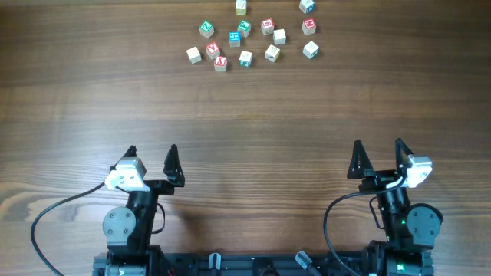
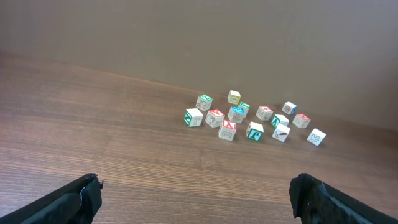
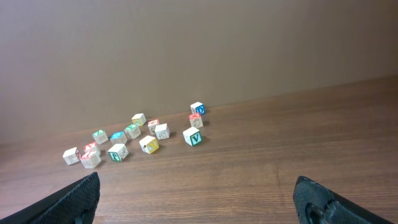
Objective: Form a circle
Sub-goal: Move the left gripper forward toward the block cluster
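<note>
Nearest the lens in each wrist view are the dark tips of that arm's own claw, one in each lower corner. The left gripper (image 2: 194, 186) and the right gripper (image 3: 198, 183) both stand spread to full width, with only bare wood between the jaws and nothing held. Seen from overhead, the two claws sit well apart at the near side of the table (image 1: 245, 115), both pointing toward its far side. A white camera housing (image 1: 126, 176) rides on the left wrist, and a black cable (image 1: 46, 222) loops from the left arm to the table's near edge. The circle (image 1: 212, 51), here only a tight knot of three small wooden letter cubes, lies at the left end of the cube field near the far edge of the table, well apart from both claws. It consists of a pale cube on the left, a red-printed cube just beside it, and a second red-printed cube slightly nearer the robot. Whether the three actually touch cannot be told at this size. To the right of the knot and beyond it lies the loose spread (image 1: 272, 52) of about ten further cubes, printed in green, blue, red and yellow, with gaps between them. In the left wrist view the knot is the left-hand part of the field; in the right wrist view it lies at the field's far left. A plain grey-brown wall (image 2: 199, 37) rises behind the table.
</note>
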You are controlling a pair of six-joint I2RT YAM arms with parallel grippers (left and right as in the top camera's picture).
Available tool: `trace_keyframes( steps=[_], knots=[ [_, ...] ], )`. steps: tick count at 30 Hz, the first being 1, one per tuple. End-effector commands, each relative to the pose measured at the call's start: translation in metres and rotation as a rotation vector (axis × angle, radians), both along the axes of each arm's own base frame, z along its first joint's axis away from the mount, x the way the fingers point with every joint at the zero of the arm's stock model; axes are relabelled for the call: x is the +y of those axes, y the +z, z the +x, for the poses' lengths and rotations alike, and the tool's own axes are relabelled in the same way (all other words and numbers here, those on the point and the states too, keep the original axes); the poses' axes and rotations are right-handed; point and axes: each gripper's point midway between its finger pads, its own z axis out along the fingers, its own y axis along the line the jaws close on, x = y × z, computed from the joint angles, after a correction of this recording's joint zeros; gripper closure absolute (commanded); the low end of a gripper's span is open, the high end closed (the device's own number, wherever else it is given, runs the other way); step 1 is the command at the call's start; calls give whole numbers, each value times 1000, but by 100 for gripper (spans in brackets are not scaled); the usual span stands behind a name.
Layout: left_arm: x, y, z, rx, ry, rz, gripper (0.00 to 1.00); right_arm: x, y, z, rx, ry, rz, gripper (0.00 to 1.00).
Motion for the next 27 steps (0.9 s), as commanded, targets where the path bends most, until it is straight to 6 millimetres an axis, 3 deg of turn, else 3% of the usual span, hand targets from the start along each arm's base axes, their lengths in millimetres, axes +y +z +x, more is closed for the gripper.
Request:
trace_keyframes(
  steps=[1,15,18,21,25,27],
  knots=[
    [2,-1,0,-3,7,17,0,2,2,0,-8,9,7,0],
    [1,0,0,-6,3,16,0,2,2,0,-8,9,7,0],
    [-15,13,-2,-62,-87,13,0,2,2,0,-8,9,7,0],
    [-9,14,-1,-65,-53,16,0,2,2,0,-8,9,7,0],
    [-20,59,-7,-220,-119,-51,0,2,2,0,-8,9,7,0],
    [-14,90,-13,-255,-90,-87,0,2,2,0,-8,9,7,1]
  ],
)
